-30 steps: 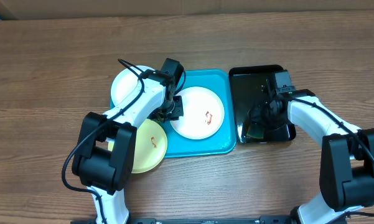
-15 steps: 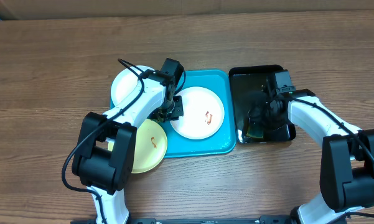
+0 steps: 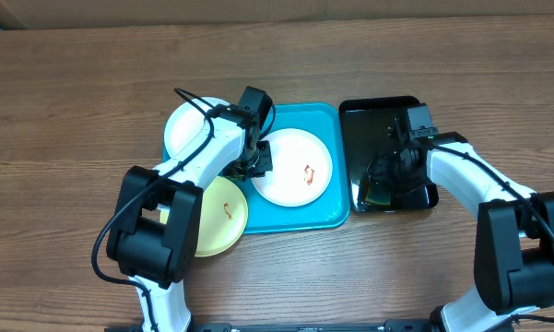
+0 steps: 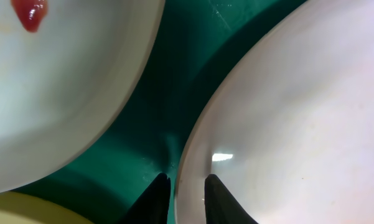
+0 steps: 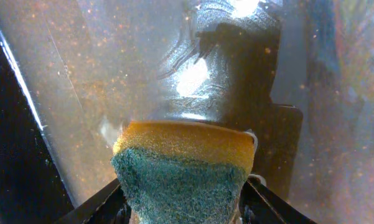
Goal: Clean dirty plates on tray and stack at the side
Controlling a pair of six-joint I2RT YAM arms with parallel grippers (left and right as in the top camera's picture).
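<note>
Nearest: a yellow plate [image 3: 219,214] with a small orange smear, on the near left corner of the blue tray [image 3: 304,218], jutting over its edge. To the right, a black tray [image 3: 369,115], with the right pincer [image 5: 183,202] low over its near end, squeezing a yellow and green sponge [image 5: 183,155]. Further back, on the blue tray, a white plate [image 3: 295,166] with a red-orange smear. Down at its left rim, the left pincer [image 4: 185,186], fingers close together, rim between them. Farthest, a second white plate [image 3: 186,127], smeared red too, near the blue tray's far left corner.
</note>
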